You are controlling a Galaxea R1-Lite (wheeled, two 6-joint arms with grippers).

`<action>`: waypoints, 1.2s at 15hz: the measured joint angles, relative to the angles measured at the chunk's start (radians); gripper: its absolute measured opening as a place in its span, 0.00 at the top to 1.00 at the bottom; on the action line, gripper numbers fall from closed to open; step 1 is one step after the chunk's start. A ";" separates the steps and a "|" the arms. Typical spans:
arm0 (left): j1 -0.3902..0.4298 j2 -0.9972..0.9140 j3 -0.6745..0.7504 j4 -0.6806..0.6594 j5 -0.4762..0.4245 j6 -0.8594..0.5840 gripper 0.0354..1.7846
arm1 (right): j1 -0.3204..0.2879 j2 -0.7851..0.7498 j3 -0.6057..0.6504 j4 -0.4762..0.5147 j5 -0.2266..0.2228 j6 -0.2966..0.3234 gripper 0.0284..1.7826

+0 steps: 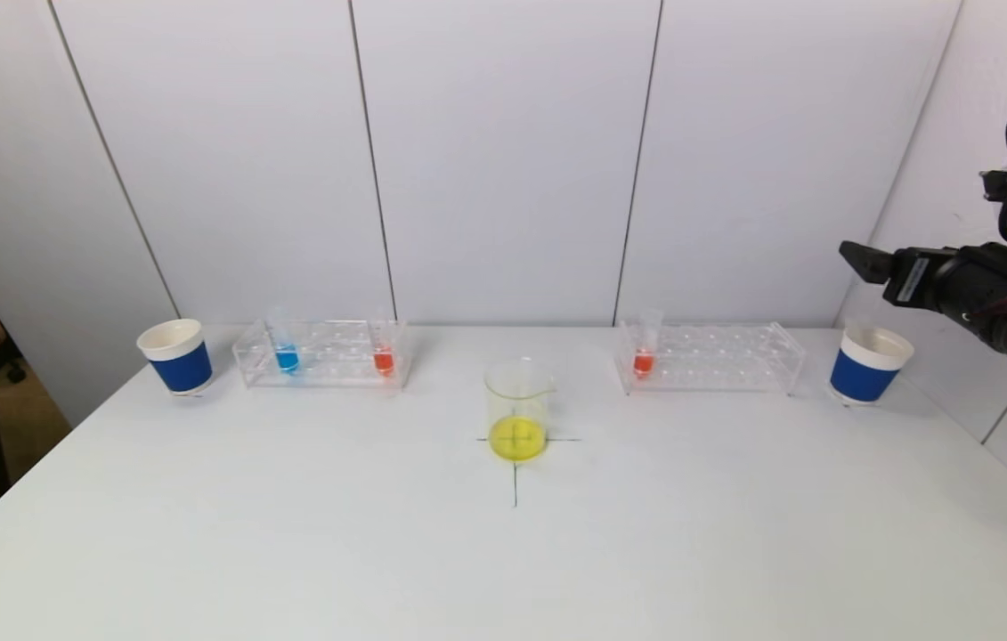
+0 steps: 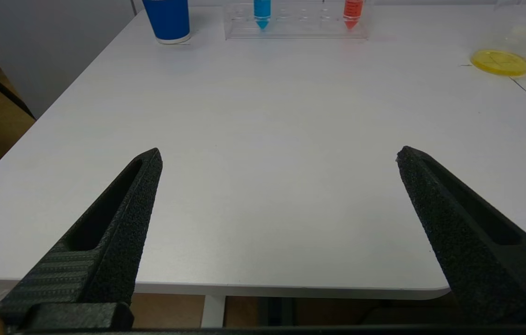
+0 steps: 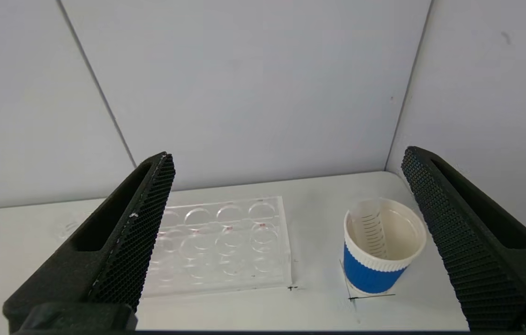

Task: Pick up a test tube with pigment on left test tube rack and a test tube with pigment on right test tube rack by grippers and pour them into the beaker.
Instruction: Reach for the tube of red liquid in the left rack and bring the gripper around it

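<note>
Where panelled walls [image 1: 503, 160] meet, table [image 1: 503, 552] white.

The right arm [image 1: 984, 289] is black and bulky, with a looped black cable above it and a thin red wire along its side. The right gripper [image 3: 286, 158] has two long, tapering black fingers [image 3: 128, 242] with a honeycomb texture and slotted hollows. The left gripper [image 2: 279, 156] has matching black fingers [image 2: 114, 232], grainy-surfaced and ribbed near the base.

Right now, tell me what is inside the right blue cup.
The right blue cup holds an empty graduated test tube, leaning against the wall. The cup's bottom is hidden by its rim.
</note>
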 joint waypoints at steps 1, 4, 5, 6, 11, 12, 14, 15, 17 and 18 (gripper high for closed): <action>0.000 0.000 0.000 0.000 0.000 0.000 0.01 | 0.004 -0.038 0.032 -0.023 -0.011 0.002 0.00; 0.000 0.000 0.000 0.000 0.000 0.000 0.01 | 0.010 -0.164 0.135 -0.065 -0.019 0.008 0.00; 0.000 0.000 0.000 0.000 0.000 0.000 0.01 | 0.011 -0.212 0.169 -0.064 -0.017 0.009 0.00; 0.000 0.000 0.000 0.000 0.000 0.000 0.01 | 0.011 -0.257 0.202 -0.062 -0.015 0.011 0.00; 0.000 0.000 0.000 0.000 0.000 0.000 0.01 | 0.079 -0.424 0.354 -0.058 -0.022 0.030 0.00; 0.000 0.000 0.000 0.000 0.000 0.000 0.01 | 0.088 -0.449 0.376 -0.059 -0.024 0.030 0.00; 0.000 0.000 0.000 0.000 0.000 0.000 0.01 | 0.095 -0.505 0.416 -0.058 -0.023 0.030 0.00; 0.000 0.000 0.000 0.000 0.000 0.000 0.01 | 0.097 -0.536 0.441 -0.058 -0.024 0.030 0.00; 0.000 0.000 0.000 0.000 0.000 0.000 0.01 | 0.099 -0.610 0.506 -0.056 -0.023 0.029 0.00; 0.000 0.000 0.000 0.000 0.000 0.000 0.01 | 0.099 -0.645 0.538 -0.054 -0.022 0.030 0.00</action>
